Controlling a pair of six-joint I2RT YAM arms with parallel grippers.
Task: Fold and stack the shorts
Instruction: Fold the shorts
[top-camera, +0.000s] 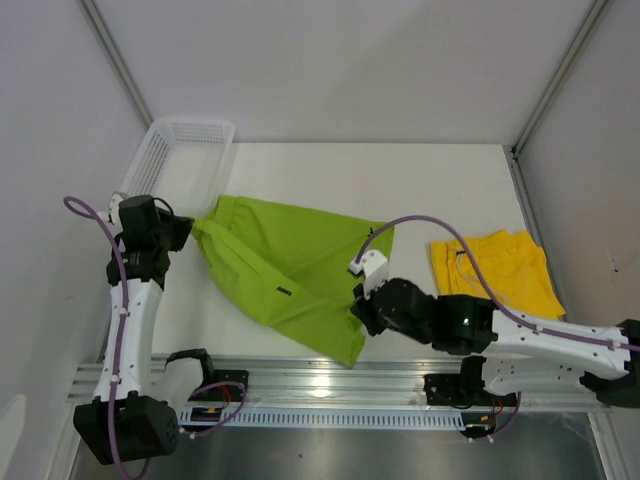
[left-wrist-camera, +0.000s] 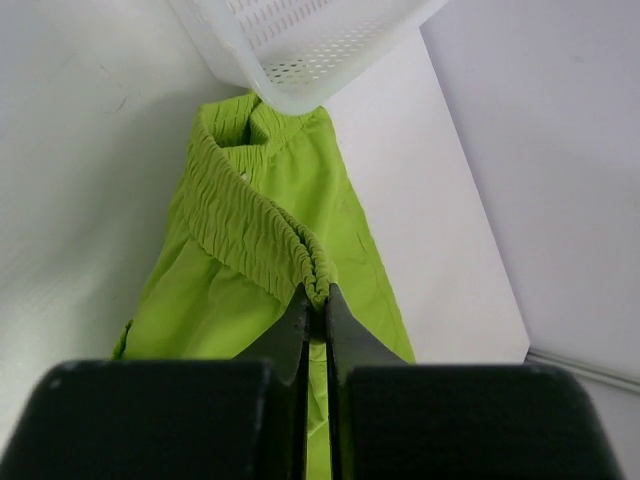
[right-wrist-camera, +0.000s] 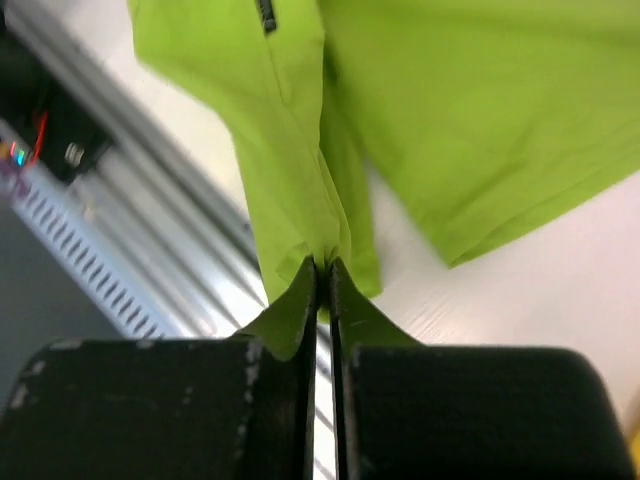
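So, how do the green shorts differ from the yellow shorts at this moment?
The green shorts are pinched by both pairs of jaws, at waistband and leg hem; the yellow shorts lie untouched. The green shorts stretch across the middle of the table; the yellow shorts sit compact at the right. Both rest on it.

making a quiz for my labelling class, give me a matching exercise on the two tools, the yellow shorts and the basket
1 left tool
2 right tool
3 yellow shorts
4 basket

a far left corner
b shut on the waistband of the green shorts
c lying on the right, ungripped
d shut on a leg edge of the green shorts

Pairs: 1-b, 2-d, 3-c, 4-a
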